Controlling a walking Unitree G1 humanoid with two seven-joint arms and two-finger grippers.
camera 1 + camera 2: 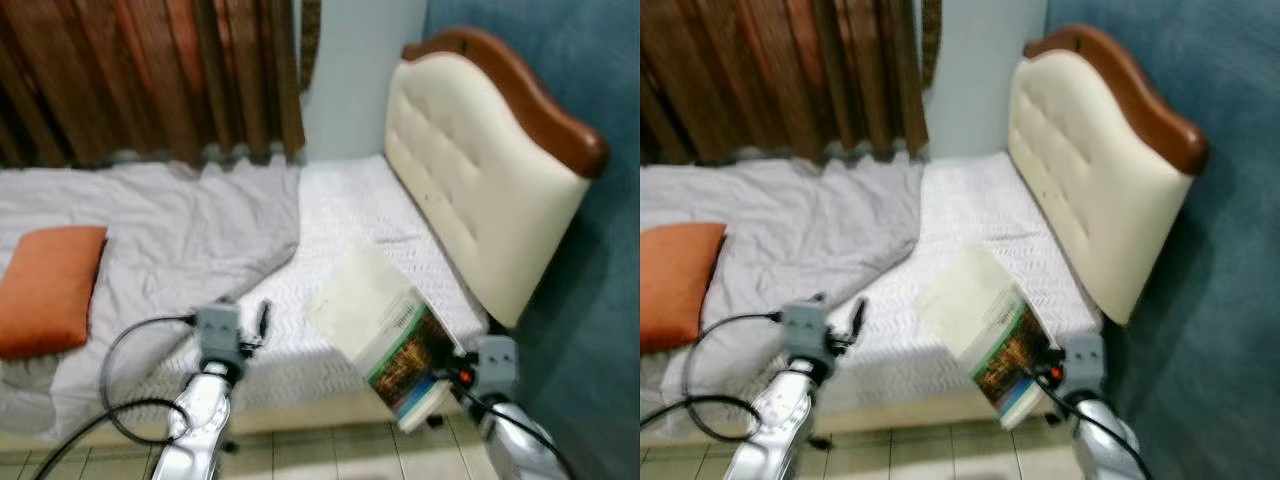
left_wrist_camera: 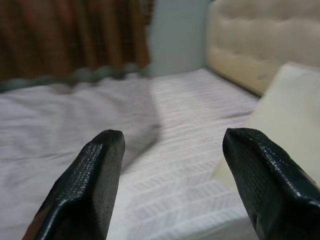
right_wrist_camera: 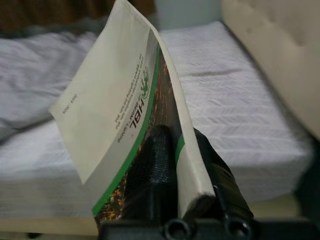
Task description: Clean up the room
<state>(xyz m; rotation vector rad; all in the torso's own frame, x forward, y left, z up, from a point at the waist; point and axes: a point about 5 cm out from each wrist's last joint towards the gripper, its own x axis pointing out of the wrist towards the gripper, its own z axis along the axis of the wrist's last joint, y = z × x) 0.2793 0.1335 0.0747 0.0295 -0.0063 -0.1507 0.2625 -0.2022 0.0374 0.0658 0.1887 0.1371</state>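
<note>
Curtain [image 1: 150, 70] is seen striped in brown and rust-red. Sheet [image 1: 150, 230] is pale grey; mattress [image 1: 350, 210] is white with a chevron quilting pattern. Pillow [image 1: 45, 285] is orange. Headboard [image 1: 470, 190] is cream, tufted, framed in reddish-brown wood. Wall [image 1: 600, 80] is dark blue-teal. Book [image 1: 385, 330] is shown cream-white with a green band and a dark, orange-speckled cover picture. Fingers [image 2: 90, 185] are black and textured. Arms are silver. Floor [image 1: 330, 450] is tiled beige.

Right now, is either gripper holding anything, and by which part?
The right gripper is shut on the book, pinching it at its lower edge near the spine. The left gripper is open and holds nothing.
</note>
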